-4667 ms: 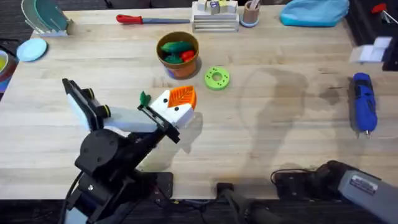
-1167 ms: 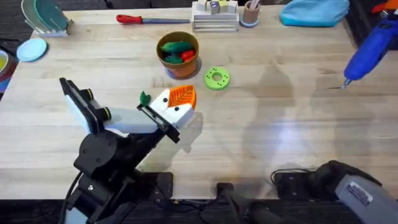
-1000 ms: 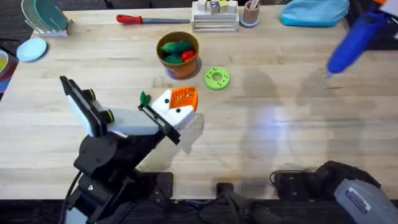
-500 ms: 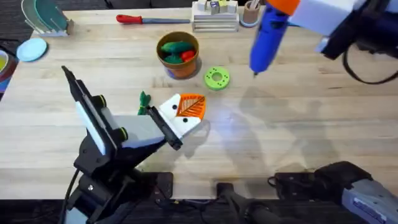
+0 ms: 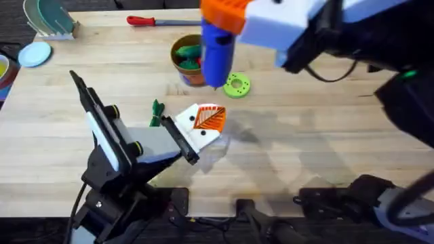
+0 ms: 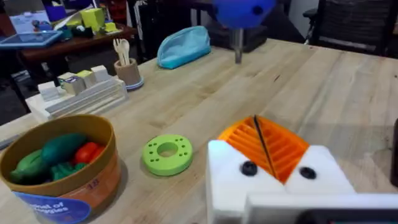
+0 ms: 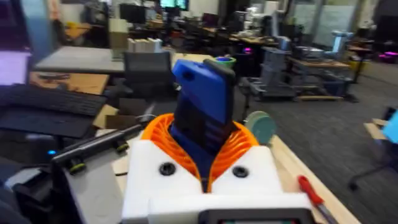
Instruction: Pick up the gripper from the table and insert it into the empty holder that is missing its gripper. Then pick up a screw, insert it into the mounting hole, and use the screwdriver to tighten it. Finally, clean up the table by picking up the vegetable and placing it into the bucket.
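Overhead view: the right gripper (image 5: 227,20), at upper centre, clamped the blue screwdriver (image 5: 217,54) upright, tip down beside the green disc (image 5: 237,85) and overlapping the bucket (image 5: 191,64) (toy vegetables inside). The left gripper (image 5: 203,122), at centre on the table (image 5: 325,149), had its orange pads pressed together on nothing visible.

surface (image 5: 325,135): pale wood | on it: bucket (image 5: 193,68), green disc (image 5: 237,85), red-handled file (image 5: 152,21), vegetable (image 5: 157,110)
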You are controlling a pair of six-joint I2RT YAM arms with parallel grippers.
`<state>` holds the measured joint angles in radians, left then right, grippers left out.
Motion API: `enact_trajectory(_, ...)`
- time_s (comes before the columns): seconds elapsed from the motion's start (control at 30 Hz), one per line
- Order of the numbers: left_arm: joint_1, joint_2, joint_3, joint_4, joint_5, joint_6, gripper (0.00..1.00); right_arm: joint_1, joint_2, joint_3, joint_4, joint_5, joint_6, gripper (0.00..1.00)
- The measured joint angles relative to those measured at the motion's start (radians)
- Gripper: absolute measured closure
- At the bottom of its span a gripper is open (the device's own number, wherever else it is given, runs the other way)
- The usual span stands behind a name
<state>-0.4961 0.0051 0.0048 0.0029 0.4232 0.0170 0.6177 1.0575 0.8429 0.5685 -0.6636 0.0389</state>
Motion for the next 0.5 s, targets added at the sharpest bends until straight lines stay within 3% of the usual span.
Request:
enact_trajectory(0.27, 0.000, 0.000, 0.000, 0.000, 0.000, 0.003, 0.988, 0.121, 0.093, 0.000, 0.099, -0.012, 0.037, 0.978)
enact_trajectory(0.5, 0.000, 0.000, 0.000, 0.001, 0.000, -0.003, 0.988, 0.163, 0.128, 0.000, 0.109, -0.015, 0.043, 0.978)
